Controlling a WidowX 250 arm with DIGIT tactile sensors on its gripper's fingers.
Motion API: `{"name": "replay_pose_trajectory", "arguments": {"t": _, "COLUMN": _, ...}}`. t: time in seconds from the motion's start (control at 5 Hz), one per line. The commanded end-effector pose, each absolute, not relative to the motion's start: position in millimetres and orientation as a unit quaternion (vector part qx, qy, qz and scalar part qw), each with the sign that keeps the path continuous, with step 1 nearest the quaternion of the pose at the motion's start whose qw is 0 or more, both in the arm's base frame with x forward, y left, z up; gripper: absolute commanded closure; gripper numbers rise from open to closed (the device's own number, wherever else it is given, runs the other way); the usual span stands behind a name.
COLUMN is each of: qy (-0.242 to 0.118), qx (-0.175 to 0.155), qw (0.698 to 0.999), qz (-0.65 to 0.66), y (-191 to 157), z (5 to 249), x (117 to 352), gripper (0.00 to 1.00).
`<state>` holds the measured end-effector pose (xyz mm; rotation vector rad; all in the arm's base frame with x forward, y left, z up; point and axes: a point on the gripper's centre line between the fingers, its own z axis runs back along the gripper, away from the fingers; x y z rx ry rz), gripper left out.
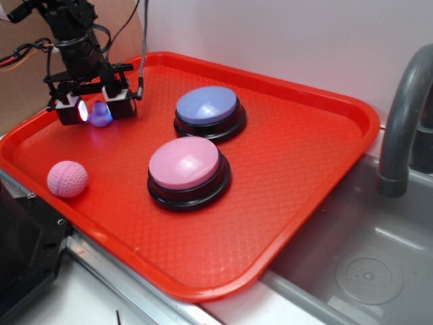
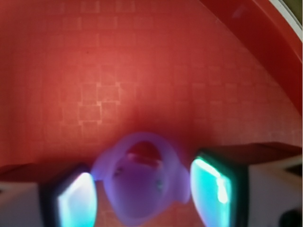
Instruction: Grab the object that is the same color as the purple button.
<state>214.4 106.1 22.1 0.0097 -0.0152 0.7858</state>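
Two domed buttons sit on the red tray: the purple button toward the back and a pink button just in front of it, close together but apart. At the tray's far left corner the pincer is lowered over the purple duck, one finger on either side. From the wrist view the duck lies between the two glowing pads, with no clear gap visible on either side, but the pincer is open around it and not yet squeezing. A pink textured ball rests near the tray's front left edge, well apart from the duck. A grey sink lies to the right of the tray.
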Motion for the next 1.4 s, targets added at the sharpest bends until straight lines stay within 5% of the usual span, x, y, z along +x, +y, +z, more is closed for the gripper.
{"name": "replay_pose_trajectory", "arguments": {"t": 0.0, "qy": -0.061, "qx": -0.014, "qw": 0.938, "qz": 0.342, "y": 112.7, "z": 84.4, "x": 208.3, "gripper": 1.00}}
{"name": "replay_pose_trajectory", "arguments": {"t": 0.4, "qy": -0.116, "qx": -0.043, "qw": 0.967, "qz": 0.222, "y": 84.5, "z": 183.4, "x": 183.6, "gripper": 1.00}}
{"name": "replay_pose_trajectory", "arguments": {"t": 0.6, "qy": -0.113, "qx": -0.024, "qw": 0.977, "qz": 0.179, "y": 64.4, "z": 223.8, "x": 183.4, "gripper": 1.00}}
{"name": "replay_pose_trajectory", "arguments": {"t": 1.2, "qy": -0.117, "qx": 0.001, "qw": 0.986, "qz": 0.120, "y": 25.7, "z": 213.5, "x": 179.3, "gripper": 1.00}}
